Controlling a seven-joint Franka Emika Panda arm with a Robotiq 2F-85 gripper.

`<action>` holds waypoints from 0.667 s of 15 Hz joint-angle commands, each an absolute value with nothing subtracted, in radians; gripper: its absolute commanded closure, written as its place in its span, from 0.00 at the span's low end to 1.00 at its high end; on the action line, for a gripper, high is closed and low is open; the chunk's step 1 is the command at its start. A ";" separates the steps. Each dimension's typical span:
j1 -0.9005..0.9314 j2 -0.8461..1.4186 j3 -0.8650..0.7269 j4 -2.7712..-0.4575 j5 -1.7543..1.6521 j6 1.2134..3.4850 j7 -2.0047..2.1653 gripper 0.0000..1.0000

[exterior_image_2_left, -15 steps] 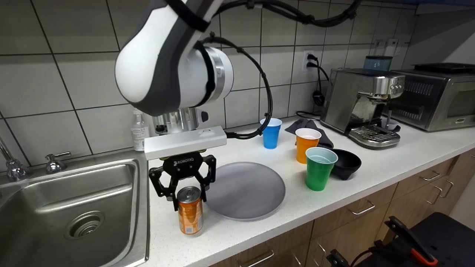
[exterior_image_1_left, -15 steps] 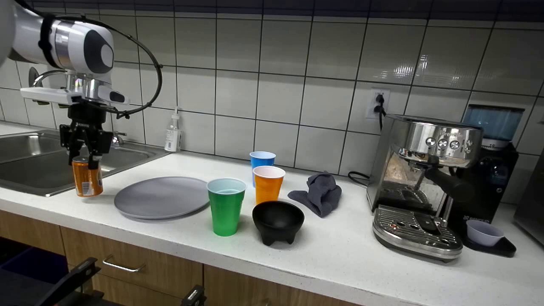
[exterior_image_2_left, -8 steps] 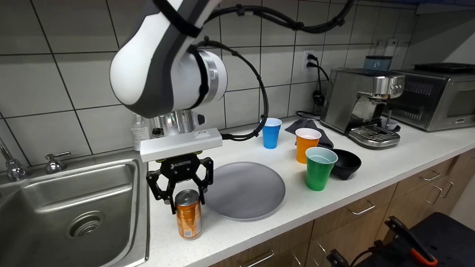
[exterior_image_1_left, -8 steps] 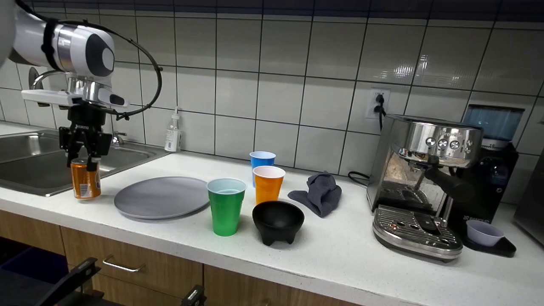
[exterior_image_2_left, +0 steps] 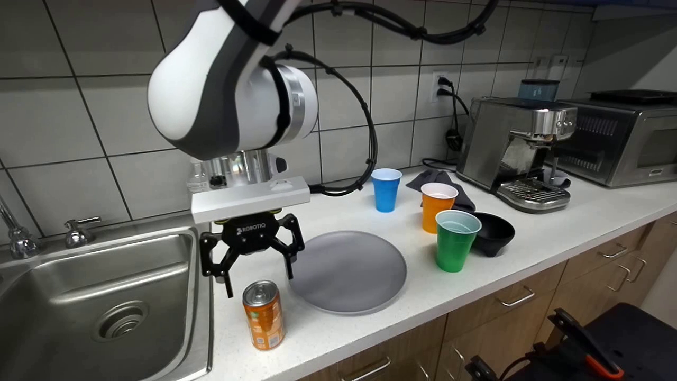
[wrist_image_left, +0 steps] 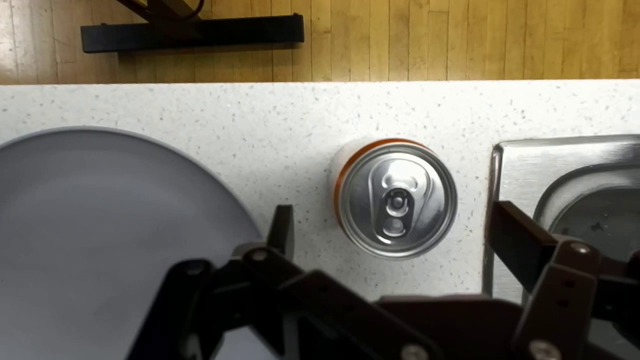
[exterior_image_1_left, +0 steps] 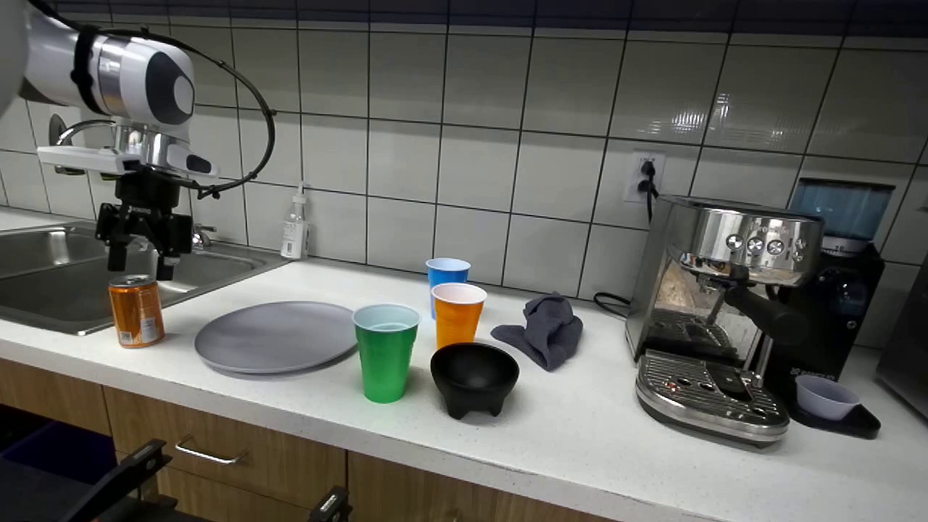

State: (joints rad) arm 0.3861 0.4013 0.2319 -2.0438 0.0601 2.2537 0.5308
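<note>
Exterior views — pincer (exterior_image_2_left: 259, 284) now spread wide — orange can (exterior_image_2_left: 264, 317) newly free.

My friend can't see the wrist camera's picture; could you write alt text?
A drinks can, seen from above, stands on a speckled white counter, framed by the open, empty black end effector. A gray plate shows at the picture's left, a metal sink at its right.

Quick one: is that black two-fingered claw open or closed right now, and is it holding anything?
Black two-fingered claw: open, holding nothing; the orange-and-silver cylindrical metal can stands close by, untouched.
</note>
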 commanded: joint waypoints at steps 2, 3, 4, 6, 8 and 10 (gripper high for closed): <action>0.386 0.367 0.228 -2.038 0.083 2.227 0.514 0.00; 0.384 0.357 0.228 -2.043 0.085 2.230 0.512 0.00; 0.381 0.343 0.227 -2.052 0.084 2.235 0.512 0.00; 0.380 0.318 0.221 -2.066 0.074 2.243 0.514 0.00; 0.379 0.288 0.209 -2.087 0.052 2.255 0.520 0.00; 0.372 0.257 0.200 -2.109 0.047 2.265 0.519 0.00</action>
State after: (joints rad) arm 0.3841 0.3334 0.2104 -2.0495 0.0575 2.2550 0.5308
